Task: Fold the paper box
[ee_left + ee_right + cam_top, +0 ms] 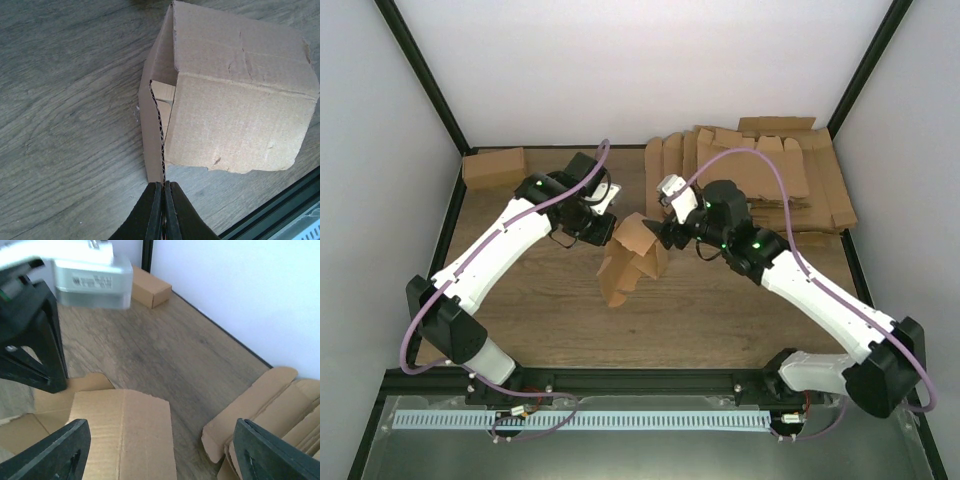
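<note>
Clamping left gripper (163,184) tight on one wall edge of the half-formed paper box (235,115) at mid-table (520,320); hovering right gripper (162,425), jaws wide apart, just over its top panel. Likely next: pressing that loose panel inward.

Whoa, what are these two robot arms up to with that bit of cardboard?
They are folding a paper box in the middle of the wooden table. The left pincer is shut on the edge of one side panel, steadying the half-formed box. The right pincer is open, poised over the box's top panel without gripping it. A heap of flat cardboard sheets lies at the far right, and a closed carton sits at the far left.
</note>
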Controlling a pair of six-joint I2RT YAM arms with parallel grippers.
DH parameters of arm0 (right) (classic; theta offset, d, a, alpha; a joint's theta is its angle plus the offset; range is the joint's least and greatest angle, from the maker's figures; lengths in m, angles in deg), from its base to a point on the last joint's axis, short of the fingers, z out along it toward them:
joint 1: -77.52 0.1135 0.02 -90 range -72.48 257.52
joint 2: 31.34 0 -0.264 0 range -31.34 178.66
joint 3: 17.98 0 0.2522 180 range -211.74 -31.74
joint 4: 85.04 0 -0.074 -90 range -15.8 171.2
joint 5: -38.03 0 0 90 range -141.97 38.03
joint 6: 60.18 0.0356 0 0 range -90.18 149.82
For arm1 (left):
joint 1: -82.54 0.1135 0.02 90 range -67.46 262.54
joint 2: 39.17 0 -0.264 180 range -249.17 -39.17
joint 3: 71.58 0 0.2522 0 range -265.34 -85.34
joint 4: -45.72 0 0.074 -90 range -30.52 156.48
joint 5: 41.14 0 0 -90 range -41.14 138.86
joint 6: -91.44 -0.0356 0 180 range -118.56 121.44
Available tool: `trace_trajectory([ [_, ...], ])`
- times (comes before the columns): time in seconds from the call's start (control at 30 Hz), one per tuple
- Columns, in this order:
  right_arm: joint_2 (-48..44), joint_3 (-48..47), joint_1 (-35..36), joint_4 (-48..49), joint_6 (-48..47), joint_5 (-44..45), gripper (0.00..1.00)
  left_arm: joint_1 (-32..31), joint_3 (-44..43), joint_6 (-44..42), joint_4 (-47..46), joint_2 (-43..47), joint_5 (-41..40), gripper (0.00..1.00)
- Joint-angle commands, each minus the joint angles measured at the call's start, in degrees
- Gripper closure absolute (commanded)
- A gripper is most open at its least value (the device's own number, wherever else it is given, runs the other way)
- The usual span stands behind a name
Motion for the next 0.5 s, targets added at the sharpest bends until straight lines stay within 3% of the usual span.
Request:
trace_trajectory([
  [0.0, 3.7, -1.9, 3.1, -1.3, -1.9, 5.1, 0.19, -0.3, -2.0, -0.3, 1.8, 0.1, -0.2, 0.96],
  [0.47, 13.8, 2.7, 9.1, 4.0, -7.7, 22.5, 0.2, -0.4, -2.0, -0.1, 1.9, -0.1, -0.1, 0.96],
])
